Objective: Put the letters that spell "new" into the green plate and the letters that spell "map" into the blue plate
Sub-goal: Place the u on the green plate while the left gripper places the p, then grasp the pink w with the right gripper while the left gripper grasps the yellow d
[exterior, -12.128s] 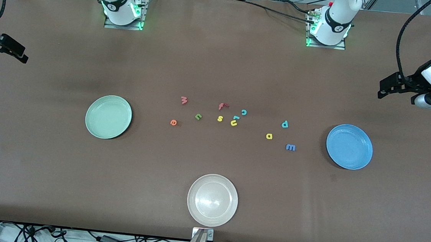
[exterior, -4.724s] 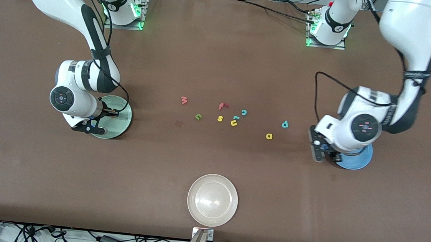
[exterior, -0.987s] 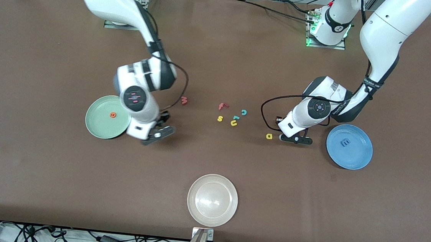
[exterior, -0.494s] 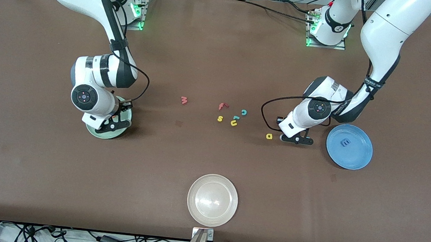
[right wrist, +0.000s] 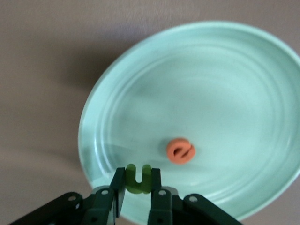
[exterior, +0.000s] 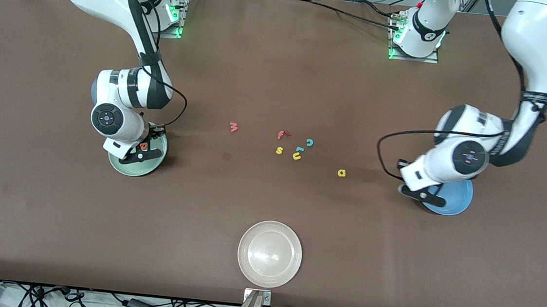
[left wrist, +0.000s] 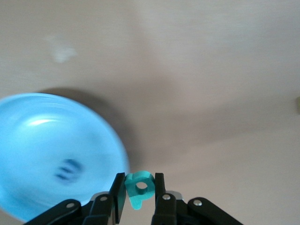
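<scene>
A: Two grips at once. The right gripper [right wrist: 137,183] has its fingers pinched on the n [right wrist: 138,179], arch down toward the wrist, legs pointing out over the green plate [right wrist: 225,75]. The left gripper [left wrist: 139,190] is clamped on the p [left wrist: 140,188], stem between the pads.

B: And which way does each plate lie from the fingers?

A: For the right one, the plate is directly below; the n hangs just inside the rim, with the e [right wrist: 180,150] lying on the dish a little farther in. For the left one, the blue plate [left wrist: 28,140] sits to one side: the p is over bare table just beside the rim, so that gripper looks to need a short slide sideways before letting go. The m [left wrist: 68,169] already rests in that plate.

B: What remains on the table?

A: The w [exterior: 233,127] is nearer the right arm, the a [exterior: 341,173] nearer the left. The f [exterior: 282,134], s [exterior: 279,150], u [exterior: 296,156] and c [exterior: 309,142] cluster between them, with one more teal letter there, and the beige plate [exterior: 268,275] lies nearest the camera.

B: Any change from half a second back?

A: The left arm has swung from beside the a over to the blue plate, carrying the p. The right gripper has barely shifted over the green plate
</scene>
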